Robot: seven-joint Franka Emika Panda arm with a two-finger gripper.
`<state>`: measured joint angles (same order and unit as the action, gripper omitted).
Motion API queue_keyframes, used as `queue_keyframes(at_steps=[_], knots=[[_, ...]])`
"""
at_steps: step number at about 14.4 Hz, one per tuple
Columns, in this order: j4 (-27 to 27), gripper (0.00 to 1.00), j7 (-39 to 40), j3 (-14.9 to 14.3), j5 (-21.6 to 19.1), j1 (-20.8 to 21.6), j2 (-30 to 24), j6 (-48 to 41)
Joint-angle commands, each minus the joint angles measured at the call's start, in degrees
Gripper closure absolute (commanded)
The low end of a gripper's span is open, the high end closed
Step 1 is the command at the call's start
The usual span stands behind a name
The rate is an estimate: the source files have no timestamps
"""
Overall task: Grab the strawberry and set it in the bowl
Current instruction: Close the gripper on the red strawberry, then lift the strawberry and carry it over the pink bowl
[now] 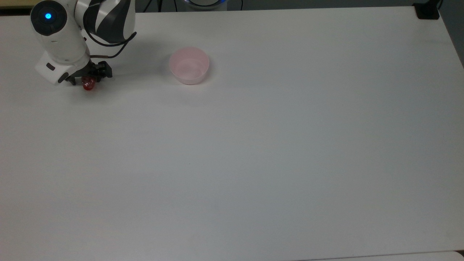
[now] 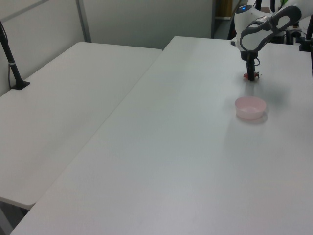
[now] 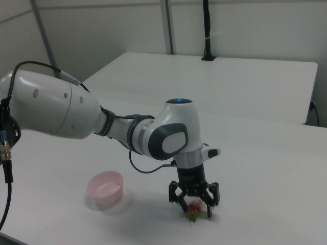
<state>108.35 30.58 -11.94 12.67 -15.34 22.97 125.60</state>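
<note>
— What's in the bowl (image 1: 189,65)?
— Nothing. The strawberry (image 1: 88,84) lies on the surface (image 1: 253,152) at the bowl's nine o'clock in the top view, between the spread fingers of the gripper (image 3: 194,206).

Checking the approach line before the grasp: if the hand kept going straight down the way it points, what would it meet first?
The strawberry: the hand points down with its open fingers either side of it. The table lies just beneath.
</note>
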Motion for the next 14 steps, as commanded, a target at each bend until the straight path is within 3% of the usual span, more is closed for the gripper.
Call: queue_keyframes(at_steps=[1,5,8,11,14], knots=[[0.55,0.55,-1.22,-0.98,0.17,1.81,-0.29,1.23],[0.03,0.67,-1.49,-0.81,-0.18,2.6,-1.17,-0.96],[-1.2,0.67,-0.96,-0.63,-0.97,3.3,-4.06,-5.43],[-8.22,0.67,2.1,-0.45,-7.55,3.65,-9.34,-17.55],[-9.82,0.66,1.77,-0.45,-9.32,7.42,-12.5,-22.14]])
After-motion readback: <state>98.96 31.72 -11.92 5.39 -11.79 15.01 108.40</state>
